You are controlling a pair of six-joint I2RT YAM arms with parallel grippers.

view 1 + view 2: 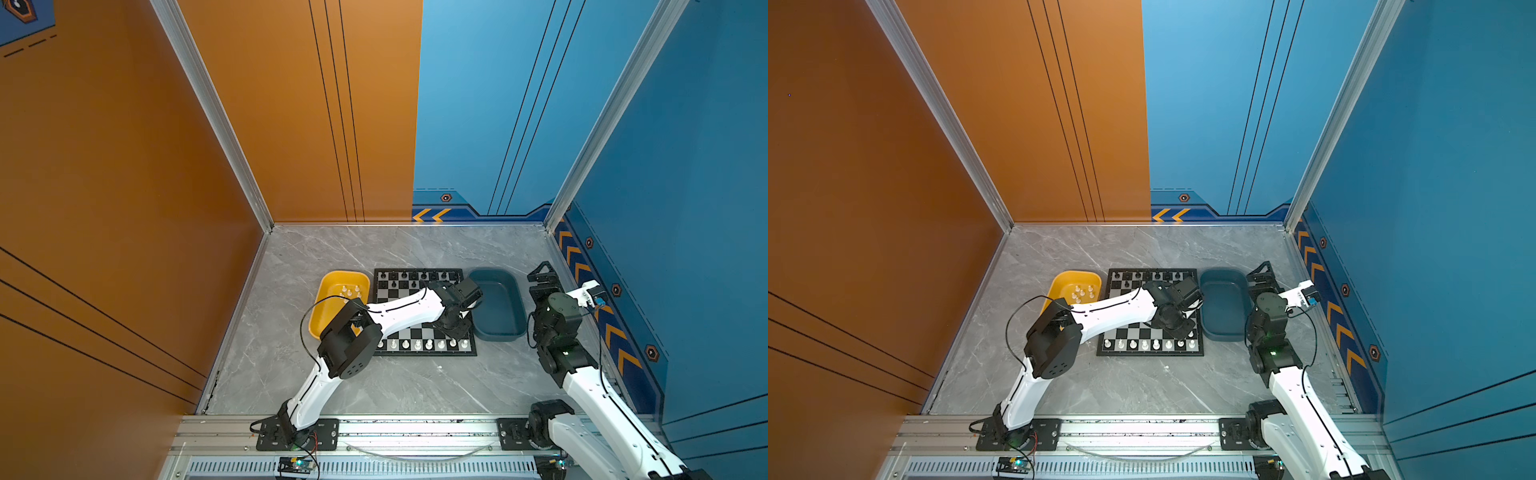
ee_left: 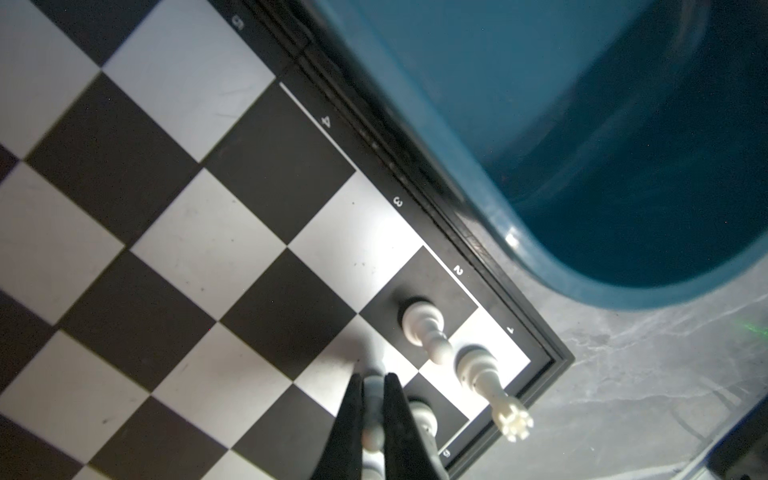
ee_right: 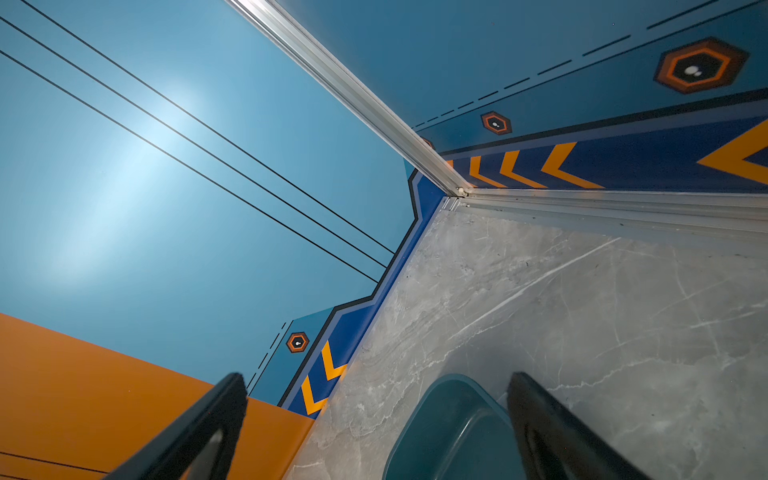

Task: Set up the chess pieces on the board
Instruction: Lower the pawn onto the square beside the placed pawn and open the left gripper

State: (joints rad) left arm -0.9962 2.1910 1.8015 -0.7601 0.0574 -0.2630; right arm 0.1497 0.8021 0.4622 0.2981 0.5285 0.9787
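The board [image 1: 399, 286] lies in the middle of the table in both top views. Black chess pieces [image 1: 415, 276] fill its far rows and white ones [image 1: 428, 344] line its near row. My left gripper [image 2: 372, 376] hovers over the board's near right corner, shut on a white piece [image 2: 372, 419] that stands on a light square. A white pawn [image 2: 422, 326] and a white rook [image 2: 482, 374] stand right beside it, and another white piece [image 2: 426, 415] is half hidden behind a finger. My right gripper [image 3: 376, 376] is open and holds nothing, raised beyond the dark blue tray [image 3: 453, 428].
A yellow tray [image 1: 326, 301] left of the board holds several white pieces [image 1: 349, 291]. The dark blue tray [image 1: 496, 303] sits against the board's right edge. The left arm [image 1: 1113, 309] reaches across the board. Walls close in the table at the back and on both sides.
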